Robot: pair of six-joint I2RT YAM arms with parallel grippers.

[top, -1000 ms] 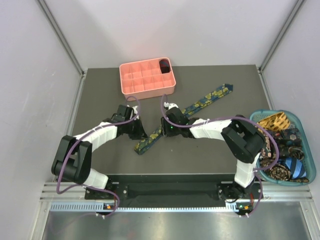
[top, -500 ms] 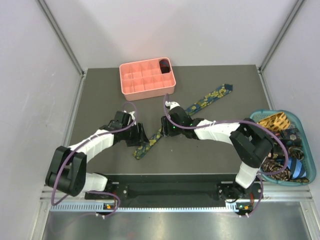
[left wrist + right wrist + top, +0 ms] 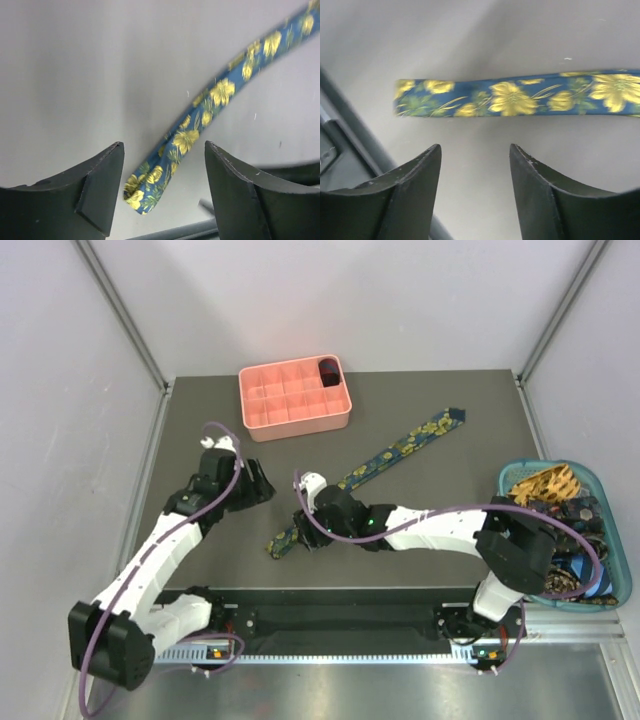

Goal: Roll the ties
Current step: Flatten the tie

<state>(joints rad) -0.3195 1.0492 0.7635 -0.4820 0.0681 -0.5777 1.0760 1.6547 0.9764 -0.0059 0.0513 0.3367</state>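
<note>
- Off the navy yellow-flowered silky necktie [image 3: 400,445], left gripper [image 3: 260,482] backs away, jaws apart.
- Right gripper [image 3: 475,147] (also apart, empty) reaches the narrow end; roll looks unstarted.

The left gripper [image 3: 260,483] has been drawn back from the narrow end of the floral tie [image 3: 400,445], up and to the left. Its arm has been stretched out, and the elbow has been carried down toward the near left corner. Its jaws, shut a second ago, have been parted. The right gripper [image 3: 475,165] has been brought along the tie toward that narrow end, and its jaws have been widened a little. The narrow end has been shifted slightly toward the near edge.
</note>
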